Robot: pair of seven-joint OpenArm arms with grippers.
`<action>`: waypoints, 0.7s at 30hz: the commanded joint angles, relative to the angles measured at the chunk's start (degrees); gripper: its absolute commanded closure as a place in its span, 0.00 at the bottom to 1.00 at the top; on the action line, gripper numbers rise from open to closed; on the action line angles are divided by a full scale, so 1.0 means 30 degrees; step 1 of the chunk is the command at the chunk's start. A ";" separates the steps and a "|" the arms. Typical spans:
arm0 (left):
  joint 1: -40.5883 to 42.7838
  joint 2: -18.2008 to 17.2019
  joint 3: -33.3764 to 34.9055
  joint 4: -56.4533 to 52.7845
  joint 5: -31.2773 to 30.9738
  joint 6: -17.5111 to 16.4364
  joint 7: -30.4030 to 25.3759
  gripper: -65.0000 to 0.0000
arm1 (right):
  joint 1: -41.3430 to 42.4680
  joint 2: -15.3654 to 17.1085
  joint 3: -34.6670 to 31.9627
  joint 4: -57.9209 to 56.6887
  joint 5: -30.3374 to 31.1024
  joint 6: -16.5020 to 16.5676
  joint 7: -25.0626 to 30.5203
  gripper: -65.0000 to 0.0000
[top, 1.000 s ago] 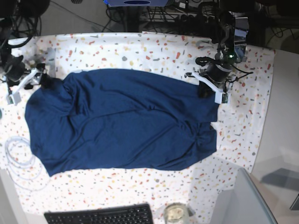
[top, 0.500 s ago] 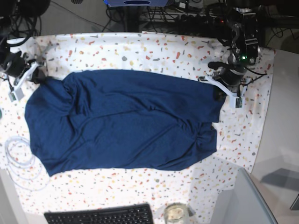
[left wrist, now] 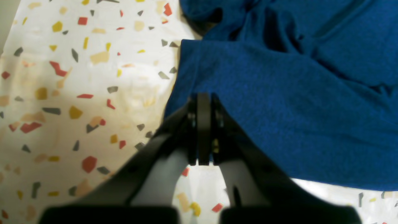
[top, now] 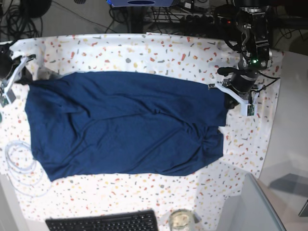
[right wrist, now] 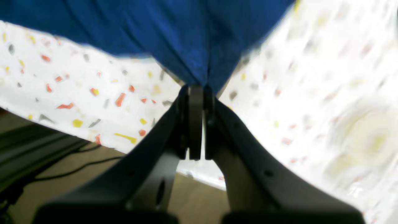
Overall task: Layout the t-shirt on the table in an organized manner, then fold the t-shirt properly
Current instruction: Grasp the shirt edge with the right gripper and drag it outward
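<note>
Clamping fully shut, the left gripper [left wrist: 203, 102] and right gripper [right wrist: 196, 90] each pinched an edge of the t-shirt [top: 125, 122], which lay spread on the table [top: 144, 45], long axis running between both grippers.

At the bottom edge of my base view I can see a black keyboard [top: 103, 223], only its top rows showing. Just right of it sits a round glass jar [top: 181, 220] with a pale lid or contents; I can't tell which. In the lower left a coil of white cable [top: 18, 163] lies in loose loops. The lower right corner has a grey panel [top: 250, 207] with a slanted edge, and beside it a plain grey surface [top: 291, 144] runs up the right side. Along the top of the frame there is a dark tangle of black cables [top: 144, 14] and a blue object [top: 142, 2], cut off by the frame.
</note>
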 commanded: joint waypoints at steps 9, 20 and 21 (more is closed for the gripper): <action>-0.0788 0.0277 -0.0121 -0.0141 -0.0127 0.0035 -0.0370 1.00 | 0.7990 0.0228 -0.3813 -0.3552 0.0267 -0.0040 -0.1743 1.00; 0.0414 -0.0632 -0.0150 -0.0200 -0.0127 0.0035 -0.0370 1.00 | 1.3558 -0.0328 -1.1139 -1.0438 0.0297 -0.3586 0.0542 0.73; 0.0472 -0.0720 -0.0150 -0.0229 -0.0127 0.0035 -0.0370 1.00 | 1.3499 -0.0270 -1.1344 -0.9999 0.0297 -0.3586 0.0542 0.61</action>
